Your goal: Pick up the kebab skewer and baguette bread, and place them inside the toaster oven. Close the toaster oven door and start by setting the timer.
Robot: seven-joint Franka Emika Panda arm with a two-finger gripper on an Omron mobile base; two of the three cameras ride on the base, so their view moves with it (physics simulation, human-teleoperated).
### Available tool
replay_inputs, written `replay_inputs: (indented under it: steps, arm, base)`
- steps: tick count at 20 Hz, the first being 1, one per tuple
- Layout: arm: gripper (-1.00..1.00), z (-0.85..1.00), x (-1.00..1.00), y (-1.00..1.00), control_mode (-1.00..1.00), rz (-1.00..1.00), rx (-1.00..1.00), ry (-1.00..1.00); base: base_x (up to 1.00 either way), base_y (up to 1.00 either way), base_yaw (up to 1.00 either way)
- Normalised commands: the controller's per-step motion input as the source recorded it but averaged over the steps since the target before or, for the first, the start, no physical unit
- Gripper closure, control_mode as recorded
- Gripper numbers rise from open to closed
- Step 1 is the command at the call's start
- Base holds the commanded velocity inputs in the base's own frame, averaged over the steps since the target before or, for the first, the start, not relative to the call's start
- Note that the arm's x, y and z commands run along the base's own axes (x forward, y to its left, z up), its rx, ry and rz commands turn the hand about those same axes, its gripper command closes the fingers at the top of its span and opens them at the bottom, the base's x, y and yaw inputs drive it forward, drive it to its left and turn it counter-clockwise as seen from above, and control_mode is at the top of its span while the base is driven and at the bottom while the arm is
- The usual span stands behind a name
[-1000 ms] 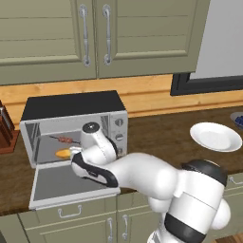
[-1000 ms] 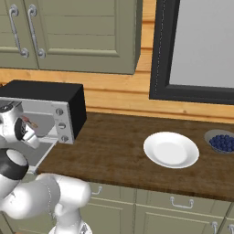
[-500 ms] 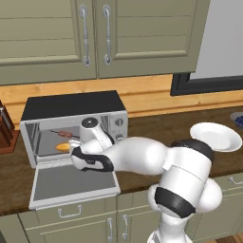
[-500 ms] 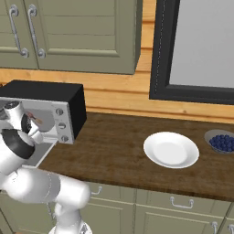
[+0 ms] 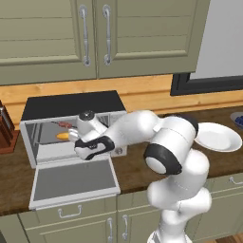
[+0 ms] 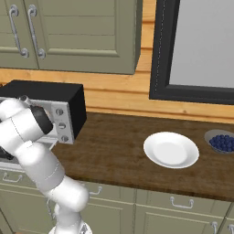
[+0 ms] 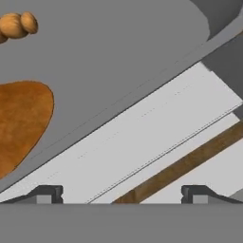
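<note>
Oven point(image 5: 71, 107): left end of worktop point(image 6: 119, 141), door point(image 5: 73, 182) dropped flat. Bread point(image 5: 62, 136) and skewer point(image 5: 63, 125) inside the cavity, skewer behind bread. Fingers point(image 7: 51, 193): spread wide, empty, at the oven mouth beside the bread. Plate point(image 6: 171, 150): right, well apart.

Matt silver toaster oven point(image 5: 71, 124) on grained wooden counter point(image 6: 123, 151).
</note>
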Motion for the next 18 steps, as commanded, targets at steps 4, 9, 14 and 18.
replay_inputs:
  steps: [4, 9, 14, 18]
  arm:
    - [-1.0, -0.13, -0.21, 0.03, -1.0, -0.08, 0.0, 0.01]
    - [-1.0, 0.0, -1.0, 0.0, -1.0, 0.0, 0.0, 0.0]
    - [-1.0, 0.01, -1.0, -0.05, -1.0, 0.0, 0.0, 0.0]
    - [-1.0, 0.0, -0.99, -0.26, -1.0, 0.12, 0.03, 0.06]
  base:
    - [0.0, 0.0, 0.0]
    - [0.0, 0.0, 0.0]
    - [0.0, 0.0, 0.0]
    - [0.0, 0.0, 0.0]
